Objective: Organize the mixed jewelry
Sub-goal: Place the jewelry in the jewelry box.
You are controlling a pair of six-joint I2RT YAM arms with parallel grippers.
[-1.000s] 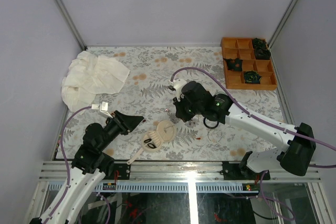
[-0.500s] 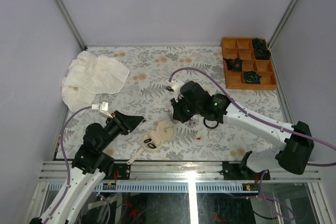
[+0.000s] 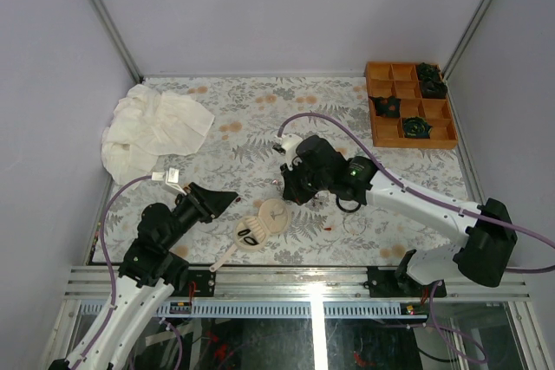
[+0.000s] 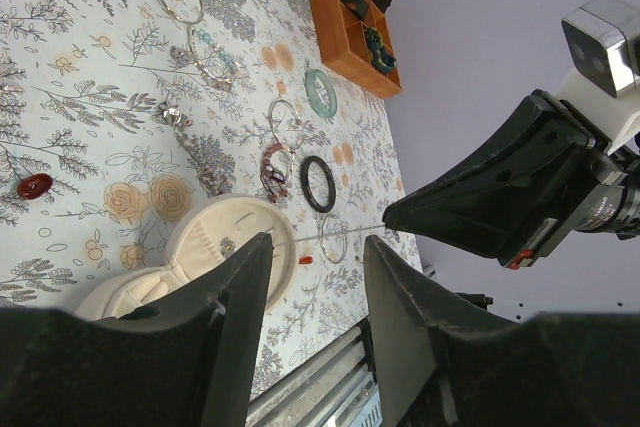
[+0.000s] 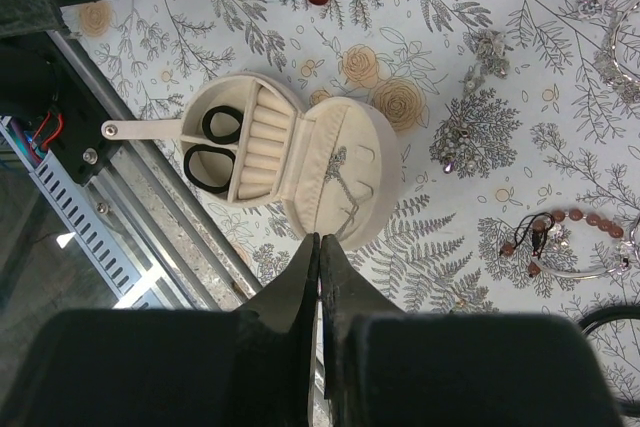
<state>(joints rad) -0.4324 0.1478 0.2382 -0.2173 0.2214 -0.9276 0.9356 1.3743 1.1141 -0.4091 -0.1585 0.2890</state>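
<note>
The jewelry lies loose on the floral mat: a black ring [image 3: 347, 204], a clear hoop [image 3: 355, 224] and a red bit [image 3: 329, 228]. The left wrist view shows a pale-teal beaded bracelet [image 4: 205, 47], a green ring [image 4: 322, 93] and a red bead [image 4: 35, 185]. An open cream case [image 5: 330, 162] holds two black rings [image 5: 222, 125] and a thin chain [image 5: 345, 187] on its lid. My right gripper [image 5: 319, 239] is shut well above the lid's edge, and the chain runs taut to its tips. My left gripper [image 4: 315, 242] is open and empty beside the case.
An orange compartment tray [image 3: 408, 114] with dark pieces stands at the back right. A white cloth [image 3: 152, 127] lies at the back left. Silver pieces [image 5: 460, 147] and a reddish-brown bead bracelet [image 5: 545, 237] lie right of the case. The metal table rail [image 3: 303, 279] runs along the front.
My right gripper has crept a little left, toward the cream case. The left arm has not moved.
</note>
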